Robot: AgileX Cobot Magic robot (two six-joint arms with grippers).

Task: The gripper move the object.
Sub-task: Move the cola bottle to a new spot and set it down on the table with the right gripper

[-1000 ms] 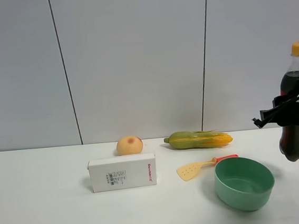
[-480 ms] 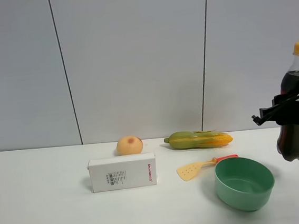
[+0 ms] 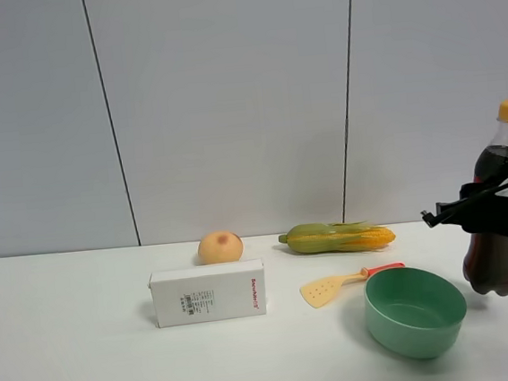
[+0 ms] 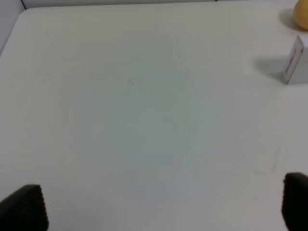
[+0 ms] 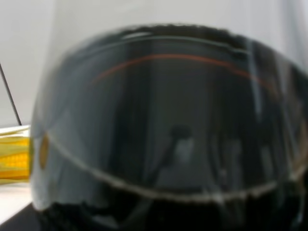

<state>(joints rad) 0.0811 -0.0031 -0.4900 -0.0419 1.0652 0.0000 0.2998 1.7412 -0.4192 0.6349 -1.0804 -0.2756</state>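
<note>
hanging over bare white table (image 4: 144, 96), the left gripper (image 4: 160, 204) has its fingers (image 4: 24, 208) spread wide with nothing between them. nearest the high camera sits the green bowl (image 3: 403, 336). just right of the bowl the right gripper (image 3: 496, 214) is clamped around the middle of the cola bottle (image 3: 493, 268), which leans with its cap away from the bowl and its base low by the table. left of the bowl lie a yellow spatula (image 3: 334, 287) and a white box (image 3: 208, 293). behind the bowl lie corn (image 3: 338, 236) and a peach (image 3: 220, 247).
</note>
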